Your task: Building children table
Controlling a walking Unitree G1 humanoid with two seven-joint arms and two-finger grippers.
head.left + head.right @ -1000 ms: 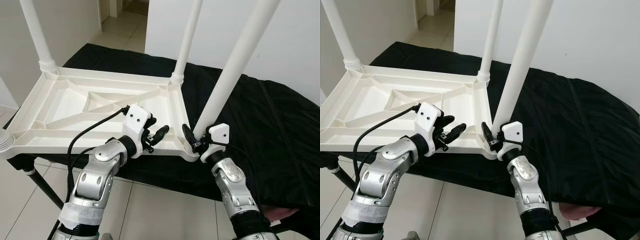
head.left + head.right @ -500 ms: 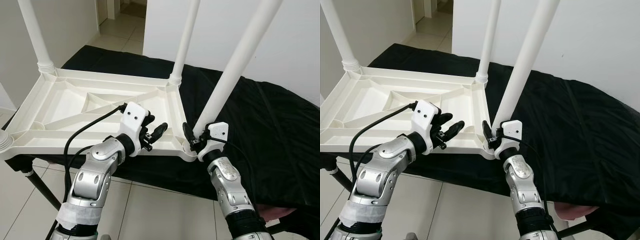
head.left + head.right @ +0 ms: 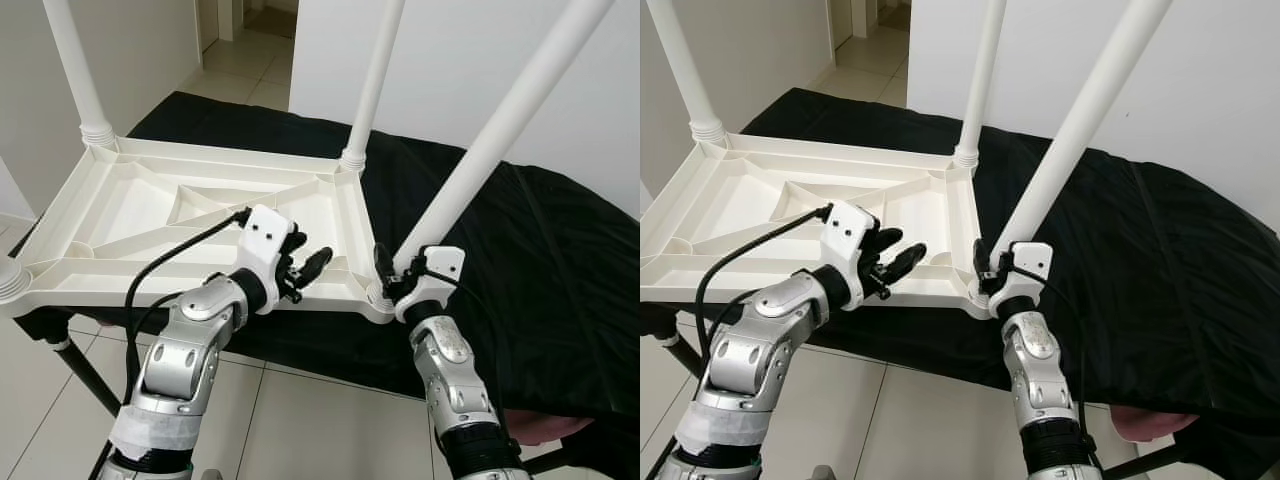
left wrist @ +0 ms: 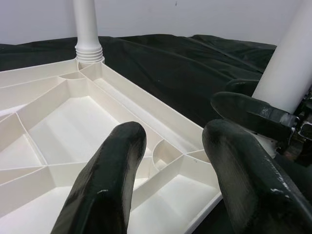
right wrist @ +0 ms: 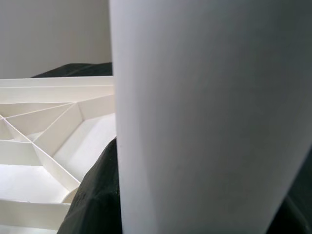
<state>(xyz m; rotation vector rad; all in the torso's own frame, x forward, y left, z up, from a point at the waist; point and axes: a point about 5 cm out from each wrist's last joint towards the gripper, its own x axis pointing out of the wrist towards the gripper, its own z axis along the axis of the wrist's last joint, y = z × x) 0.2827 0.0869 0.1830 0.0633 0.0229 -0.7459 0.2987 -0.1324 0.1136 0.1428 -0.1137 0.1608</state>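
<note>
The white tabletop (image 3: 190,215) lies upside down on a black cloth (image 3: 540,250), two legs already standing in its far corners. The left gripper (image 3: 305,268) hovers over the near rim, fingers (image 4: 105,187) spread, empty. Just right of it, the right gripper (image 3: 385,278) clamps the base of a tilted leg (image 3: 500,135) at the near right corner socket.
</note>
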